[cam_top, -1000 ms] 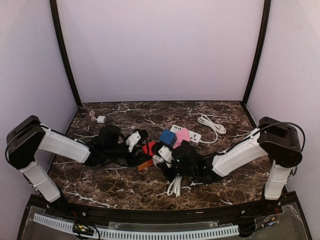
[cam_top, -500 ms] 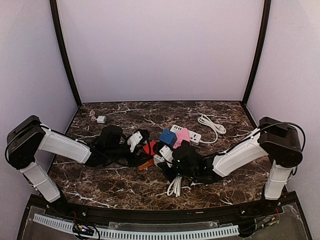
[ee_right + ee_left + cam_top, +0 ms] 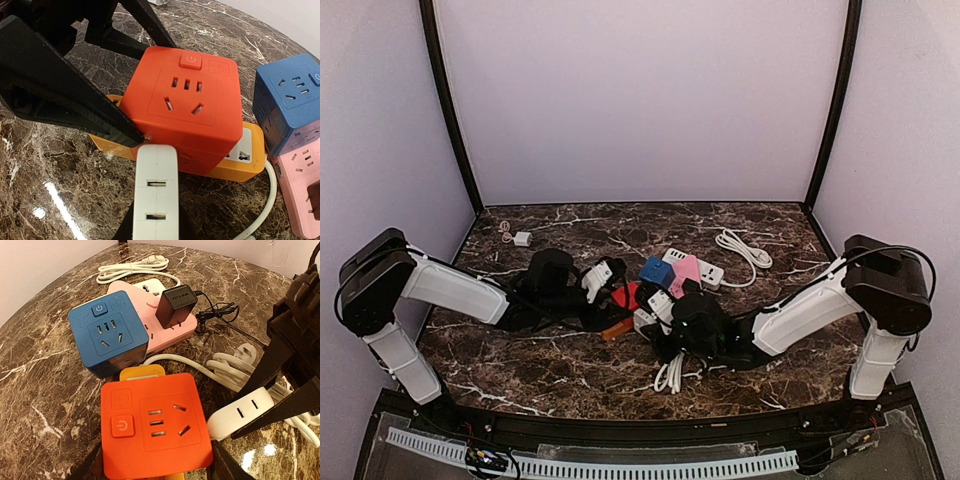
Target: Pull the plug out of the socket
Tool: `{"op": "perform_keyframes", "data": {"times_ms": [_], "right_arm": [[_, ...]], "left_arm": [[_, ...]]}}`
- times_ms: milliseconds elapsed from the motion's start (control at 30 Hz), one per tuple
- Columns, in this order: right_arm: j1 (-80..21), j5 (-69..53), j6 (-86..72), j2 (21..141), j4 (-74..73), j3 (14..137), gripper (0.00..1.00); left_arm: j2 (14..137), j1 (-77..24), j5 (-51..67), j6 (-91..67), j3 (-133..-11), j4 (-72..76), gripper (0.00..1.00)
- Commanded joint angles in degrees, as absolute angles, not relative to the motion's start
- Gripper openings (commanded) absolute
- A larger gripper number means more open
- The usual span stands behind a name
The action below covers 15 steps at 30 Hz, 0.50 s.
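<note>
L side first: left fingers [image 3: 75, 105] are clamped on the orange cube socket [image 3: 155, 425], bracing it mid-counter [image 3: 550, 370]. Just right of it, the white plug [image 3: 156, 195] butts against the cube's side face, and I can't tell if the prongs are out. Far right: right fingers [image 3: 272, 362] are clenched tight on that plug. Both grips are set, so prep's done. IMO the actual pull-apart is what's left.

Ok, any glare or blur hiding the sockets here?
Top view: even light, no glare, orange cube small but clear. Left wrist: sharp, small glare spot on the table by the plug. Right wrist: glare streak on the table, cube crisp.
</note>
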<state>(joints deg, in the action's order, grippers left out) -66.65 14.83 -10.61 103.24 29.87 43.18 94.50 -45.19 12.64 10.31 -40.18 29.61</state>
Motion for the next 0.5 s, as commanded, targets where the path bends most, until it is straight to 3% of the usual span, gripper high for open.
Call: {"op": "perform_keyframes", "data": {"times_ms": [0,467], "right_arm": [[-68.29,12.4,-12.62,101.91,28.06,40.47,0.0],[-68.4,12.33,-12.61,96.38,27.44,37.83,0.0]], "left_arm": [[96.79,-43.42,1.28,11.2,-40.6,23.04,0.19],[96.69,-43.42,2.46,11.44,-41.14,21.68,0.2]]}}
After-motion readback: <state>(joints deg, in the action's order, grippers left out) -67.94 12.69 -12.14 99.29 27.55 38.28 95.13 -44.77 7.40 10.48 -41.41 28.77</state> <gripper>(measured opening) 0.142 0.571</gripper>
